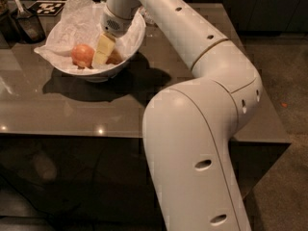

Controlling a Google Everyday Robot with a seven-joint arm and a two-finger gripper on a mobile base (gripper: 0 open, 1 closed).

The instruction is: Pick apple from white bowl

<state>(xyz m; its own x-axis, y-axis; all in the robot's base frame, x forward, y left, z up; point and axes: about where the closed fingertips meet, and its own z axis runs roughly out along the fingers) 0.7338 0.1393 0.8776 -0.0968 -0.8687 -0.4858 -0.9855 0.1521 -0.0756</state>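
The white bowl (126, 64) stands at the back left of the brown table, lined with crumpled white paper (72, 18). My gripper (106, 57) reaches down into the bowl from the arm above. A tan-orange apple (115, 57) lies just to its right, touching it and mostly hidden behind it. A redder, orange-red apple (83, 55) lies just to the gripper's left in the bowl. I cannot tell whether the gripper holds anything.
A dark container with a utensil (24, 23) and a black-and-white tag (48, 6) sit at the table's back left. The table's front edge (72, 134) runs across the middle. My arm's large white body (192, 143) fills the right foreground.
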